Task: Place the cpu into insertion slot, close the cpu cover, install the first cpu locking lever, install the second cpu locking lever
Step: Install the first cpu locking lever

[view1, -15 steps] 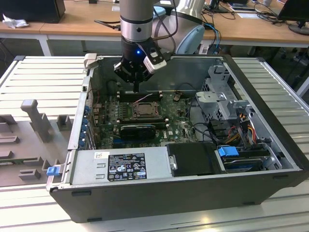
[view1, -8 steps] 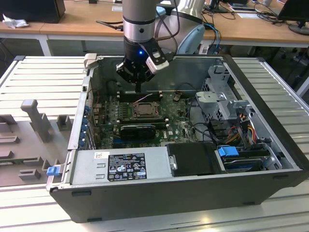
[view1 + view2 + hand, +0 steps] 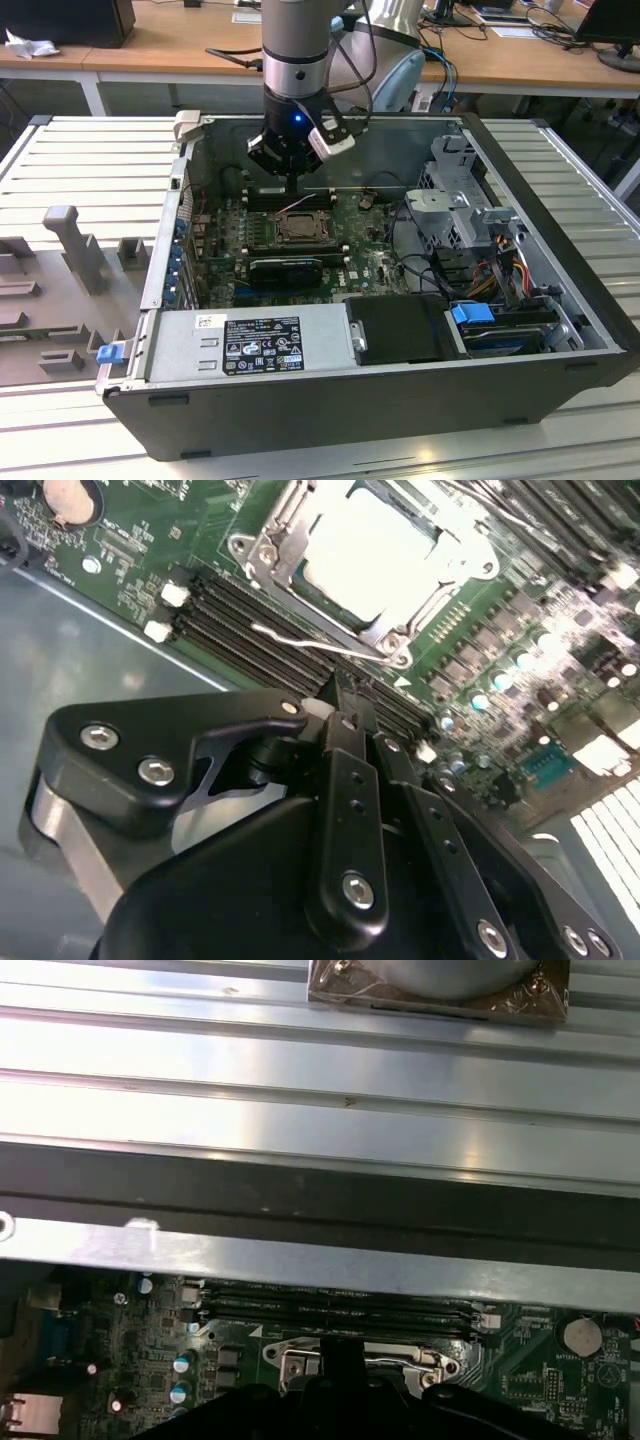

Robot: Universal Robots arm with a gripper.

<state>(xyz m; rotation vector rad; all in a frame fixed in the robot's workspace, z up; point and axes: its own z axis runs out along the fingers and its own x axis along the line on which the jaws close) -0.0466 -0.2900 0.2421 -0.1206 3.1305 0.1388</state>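
Note:
The cpu (image 3: 375, 550), a bright silvery square, lies in the insertion slot (image 3: 298, 226) in the middle of the motherboard. The cpu cover (image 3: 275, 575), a metal frame with a square window, lies down around it. A thin wire locking lever (image 3: 300, 640) runs along the socket's side next to the memory slots and looks slightly raised. My gripper (image 3: 290, 188) hangs just above the socket's far edge. Its black fingers come together at the tips (image 3: 345, 695), with nothing seen between them. In the first wrist view the gripper (image 3: 345, 1370) stands over the cover's edge (image 3: 300, 1360).
The open computer case (image 3: 330, 400) lies on a ribbed metal table. Black memory slots (image 3: 250, 630) sit beside the socket, and a long black graphics card (image 3: 285, 268) lies on its near side. A drive cage (image 3: 465, 210) and cables are at the exterior view's right.

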